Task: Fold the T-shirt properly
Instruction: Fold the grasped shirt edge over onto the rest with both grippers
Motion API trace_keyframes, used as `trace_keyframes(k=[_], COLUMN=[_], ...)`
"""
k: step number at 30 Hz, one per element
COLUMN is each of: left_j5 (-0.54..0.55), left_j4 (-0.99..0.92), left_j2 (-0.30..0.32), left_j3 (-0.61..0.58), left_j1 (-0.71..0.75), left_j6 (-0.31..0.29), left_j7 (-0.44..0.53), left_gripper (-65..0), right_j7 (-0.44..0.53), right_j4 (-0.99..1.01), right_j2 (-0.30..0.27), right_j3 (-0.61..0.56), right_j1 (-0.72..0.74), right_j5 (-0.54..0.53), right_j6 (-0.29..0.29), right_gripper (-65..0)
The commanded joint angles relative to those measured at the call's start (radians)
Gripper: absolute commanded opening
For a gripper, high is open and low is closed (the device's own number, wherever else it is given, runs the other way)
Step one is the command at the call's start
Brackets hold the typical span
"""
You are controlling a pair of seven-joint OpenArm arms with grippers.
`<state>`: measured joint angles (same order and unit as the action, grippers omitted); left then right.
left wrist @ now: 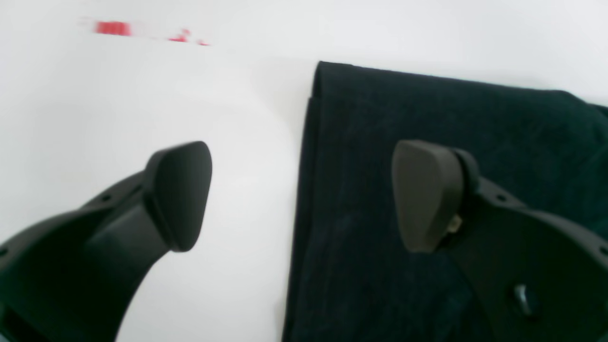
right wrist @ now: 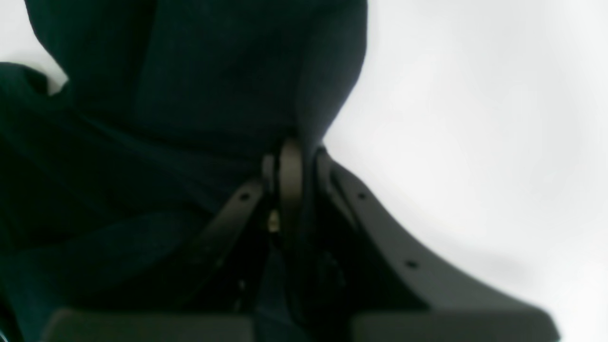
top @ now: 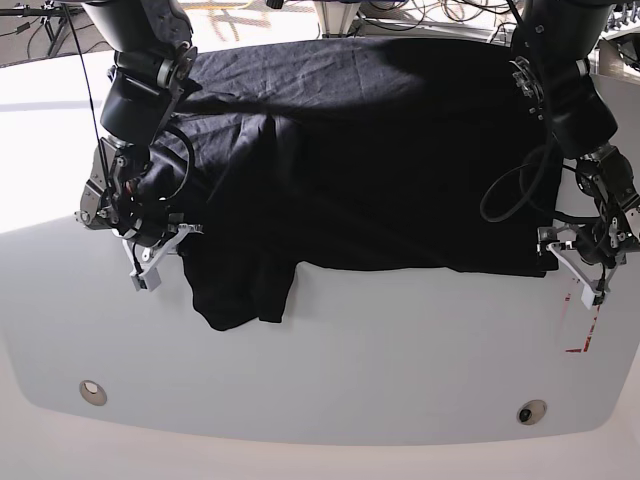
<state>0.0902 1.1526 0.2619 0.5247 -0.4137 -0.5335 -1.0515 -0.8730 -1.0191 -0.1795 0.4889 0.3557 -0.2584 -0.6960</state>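
Observation:
The black T-shirt (top: pixel 360 150) lies spread over the white table, with a bunched sleeve hanging toward the front left. In the base view my right gripper (top: pixel 168 236) sits at the shirt's left edge. The right wrist view shows this gripper (right wrist: pixel 290 156) shut on a fold of the T-shirt (right wrist: pixel 199 85), which rises in a peak from the pinch. My left gripper (top: pixel 577 268) hovers at the shirt's front right corner. It stands wide open (left wrist: pixel 304 194), with one finger over the bare table, the other over the T-shirt (left wrist: pixel 451 109), and the folded edge between them.
The white table (top: pixel 400 340) curves round at the front. Red marks (top: pixel 586 322) sit on it just in front of the left gripper, and they show blurred in the left wrist view (left wrist: pixel 113 28). Two round fittings (top: pixel 92 390) (top: pixel 532 411) lie near the front edge.

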Motion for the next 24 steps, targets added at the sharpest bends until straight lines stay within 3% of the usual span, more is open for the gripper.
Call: trace_keyframes(k=[1,8,19,23,24], left_j5=[0.003,0.001,0.004,0.004,0.004], left_j4=[-0.058,-0.193,-0.211,-0.208,-0.207], left_j2=[0.02,0.021,0.003,-0.016,-0.028], left_j3=[0.002,0.002,-0.054,-0.102,-0.113], left_j1=[-0.049,-0.06,-0.058,-0.058,-0.06], left_j6=[0.005,0.011,-0.01,-0.052,-0.064], left_j7=[0.04,0.109,0.113,0.113,0.113], left_gripper=[-8.9,-8.9,-9.2,-15.4,-21.2], right_j7=[0.005,0.004,0.004,0.004,0.004], right_j4=[-0.014,-0.017,-0.019,-0.019,-0.02], right_j2=[-0.012,-0.012,-0.024,-0.027,-0.027], right_j3=[0.0,0.0,0.0,0.0,0.0], right_j1=[0.021,0.019,0.019,0.019,0.021], right_j5=[-0.002,-0.002,-0.002,-0.002,-0.002], right_j6=[-0.002,-0.002,-0.002,-0.002,-0.002], right_gripper=[-62.3,-62.3,-62.3,-62.3,-62.3])
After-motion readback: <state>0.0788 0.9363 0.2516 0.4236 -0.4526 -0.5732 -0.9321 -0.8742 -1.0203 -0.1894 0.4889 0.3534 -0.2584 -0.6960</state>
